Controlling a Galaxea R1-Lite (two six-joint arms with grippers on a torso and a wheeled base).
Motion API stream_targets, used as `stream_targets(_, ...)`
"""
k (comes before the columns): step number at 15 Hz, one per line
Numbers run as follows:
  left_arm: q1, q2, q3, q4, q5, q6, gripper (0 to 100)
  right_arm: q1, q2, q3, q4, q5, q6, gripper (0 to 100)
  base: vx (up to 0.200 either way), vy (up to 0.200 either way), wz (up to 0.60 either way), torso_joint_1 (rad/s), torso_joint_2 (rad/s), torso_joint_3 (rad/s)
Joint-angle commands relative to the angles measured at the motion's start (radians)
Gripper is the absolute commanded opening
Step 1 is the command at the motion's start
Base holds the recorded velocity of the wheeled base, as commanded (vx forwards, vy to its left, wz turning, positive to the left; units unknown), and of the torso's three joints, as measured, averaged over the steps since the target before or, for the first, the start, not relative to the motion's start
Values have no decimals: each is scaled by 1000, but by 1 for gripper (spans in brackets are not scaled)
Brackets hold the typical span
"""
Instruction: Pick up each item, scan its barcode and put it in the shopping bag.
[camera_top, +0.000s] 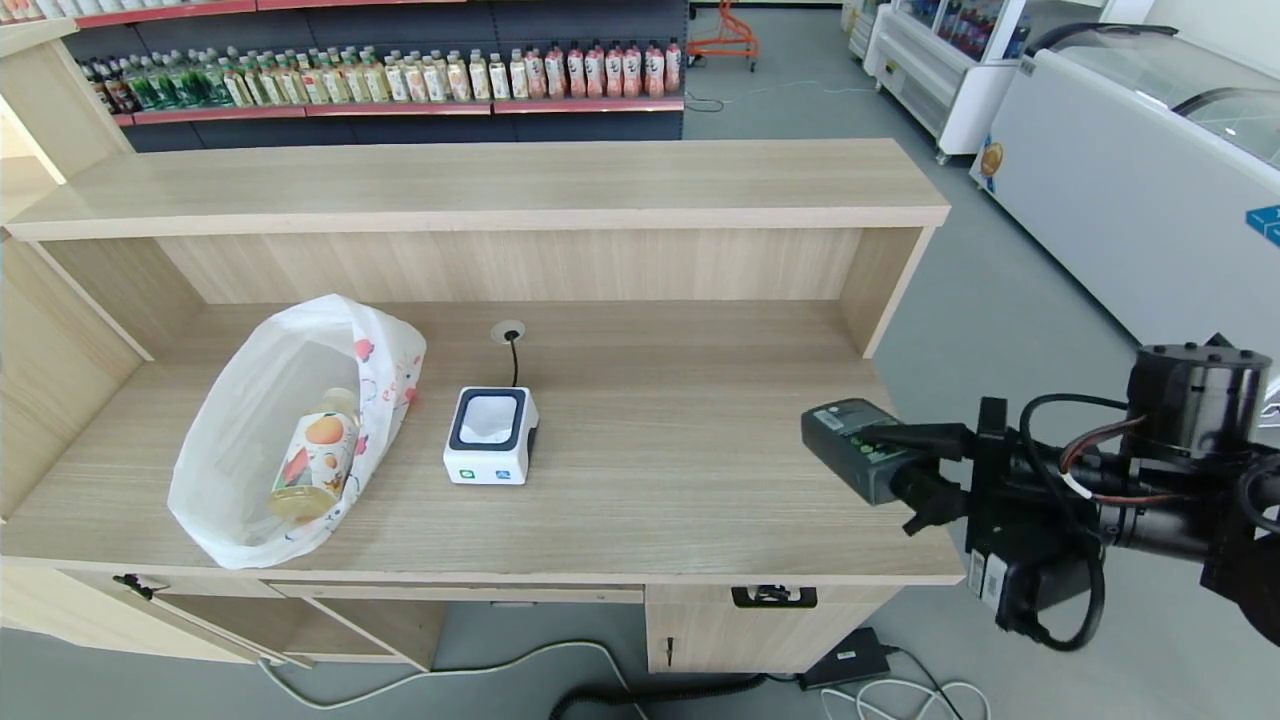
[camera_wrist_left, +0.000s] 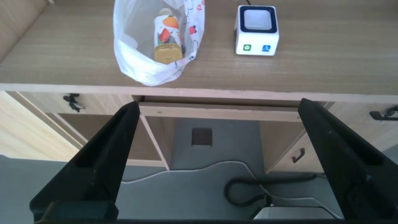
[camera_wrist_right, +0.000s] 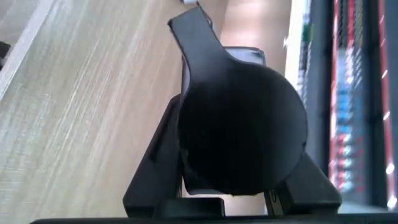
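Now, right gripper pinching a dark grey box above the tabletop edge.
Box hangs at 3 o'clock from the scanner; shopping bag at its 9 o'clock, a bottle lying inside; left gripper spread wide, off the near tabletop edge.

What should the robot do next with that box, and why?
Probably carry the box, clamped in the right gripper, left over the scanner: it hangs at the counter's right end, away from both scanner and bag.
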Motion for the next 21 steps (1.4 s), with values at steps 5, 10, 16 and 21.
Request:
stream_targets(5, 0, 0, 0, 0, 0, 0, 100, 129, 8, 32, 182, 162, -650, 0, 0, 0, 0, 0, 0, 0)
stream_targets(10, 0, 0, 0, 0, 0, 0, 100, 211, 44, 26, 216, 406, -816, 0, 0, 0, 0, 0, 0, 0)
stream_targets(16, 0, 0, 0, 0, 0, 0, 100, 157, 28, 26, 340, 446, -974, 0, 0, 0, 0, 0, 0, 0)
stream_targets(21, 0, 0, 0, 0, 0, 0, 100, 142, 63, 20, 340, 444, -985, 0, 0, 0, 0, 0, 0, 0)
